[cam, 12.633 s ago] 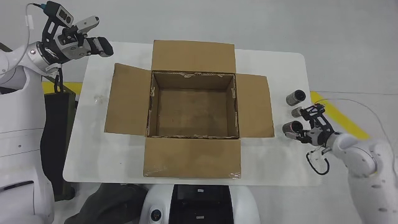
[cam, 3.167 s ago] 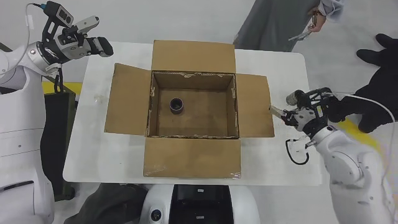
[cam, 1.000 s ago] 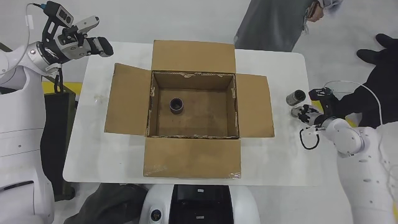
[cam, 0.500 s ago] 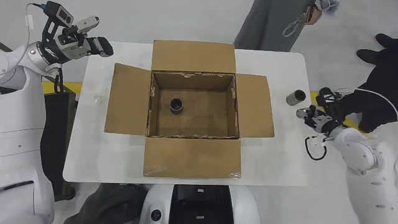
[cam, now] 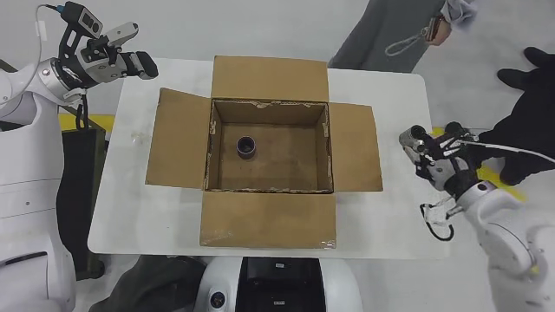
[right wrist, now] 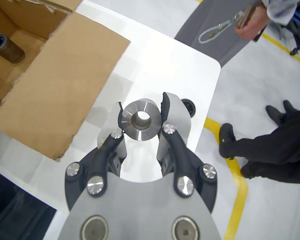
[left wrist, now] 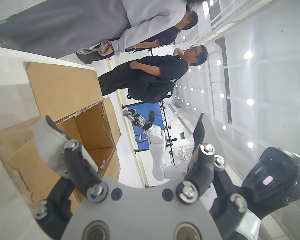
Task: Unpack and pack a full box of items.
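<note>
Our right gripper pinches a metal cylinder (hole facing the wrist), and the cardboard box waits on its left.

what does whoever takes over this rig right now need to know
Left gripper: open, empty, above the table's far left corner.
Right gripper: shut on a cylinder near the table's right edge, beside the box.
Done: another cylinder stands upright in the open box.
Left: the held cylinder likely goes into the box next; the flaps are not yet closed.
</note>
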